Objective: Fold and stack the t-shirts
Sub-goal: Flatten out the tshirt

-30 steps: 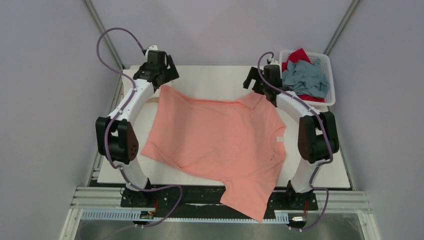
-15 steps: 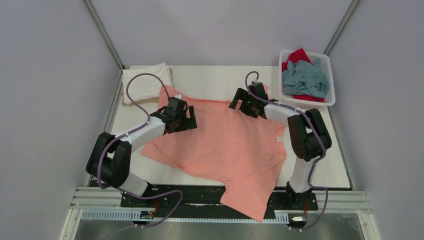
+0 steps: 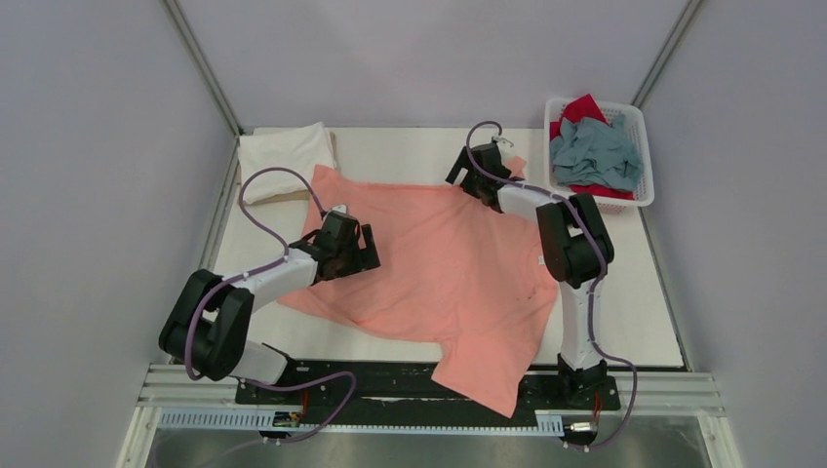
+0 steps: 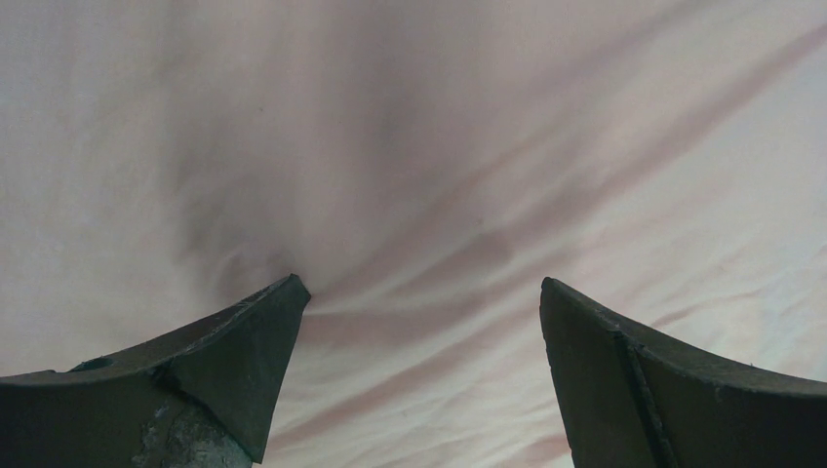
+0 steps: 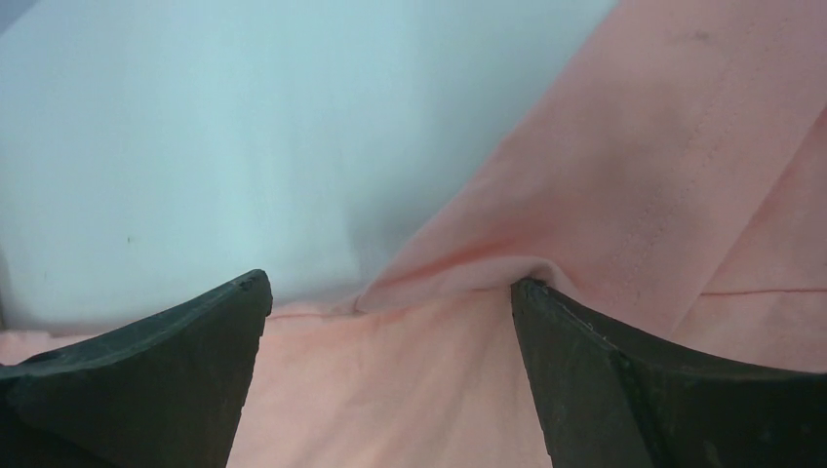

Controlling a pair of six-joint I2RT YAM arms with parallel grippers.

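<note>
Left arm has swung back from the far-left corner, so its gripper point(image 4: 419, 292) now sits low over the left half of the pink shirt point(image 3: 458, 283). The right gripper point(image 5: 390, 285) has pulled in to that shirt's far edge. Tabletop point(image 3: 410, 146) has the pink shirt spread across it, one corner drooping over the near edge. Basket point(image 3: 627, 115) at far right holds the grey-blue shirt point(image 3: 595, 154) on top of the red shirt point(image 3: 583, 107). White shirt point(image 3: 283, 156) lies folded in the far-left corner. Both grippers are spread wide, holding nothing. A raised ridge of pink cloth runs between the right fingers.
</note>
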